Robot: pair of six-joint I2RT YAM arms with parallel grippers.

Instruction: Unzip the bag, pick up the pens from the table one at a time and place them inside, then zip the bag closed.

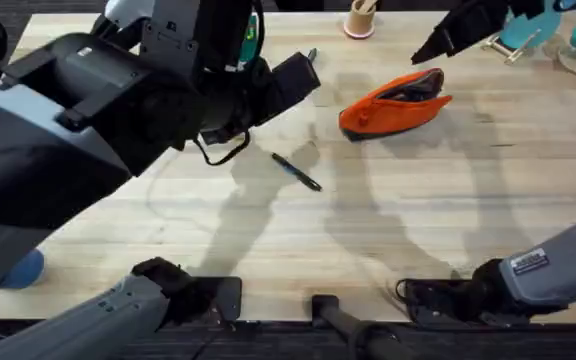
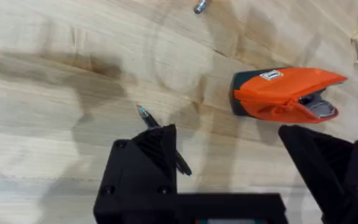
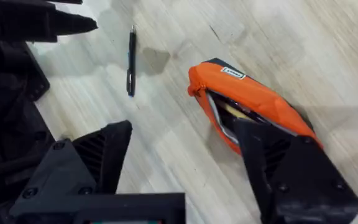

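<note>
I see the soft orange bag (image 1: 396,103) unzipped at upper right, something pale inside; both end effectors (image 2: 229,168) (image 3: 185,168) gape wide, a slim pen (image 1: 297,172) on the wooden tabletop (image 1: 448,220)

Soft matt orange cloth bag (image 1: 396,101), pale smooth wooden table (image 1: 418,220), glossy black pen (image 1: 297,172), matt black plastic tools

— What colours does the bag (image 1: 396,102) carry?
— Orange-red fabric, a dark base, a small white label, pale grey lining.
— And the pen (image 1: 297,172) beside it?
— Black with a blue band.
— The table (image 1: 438,230) under the bag?
— Pale wood, jointed planks, streaky grain.
</note>
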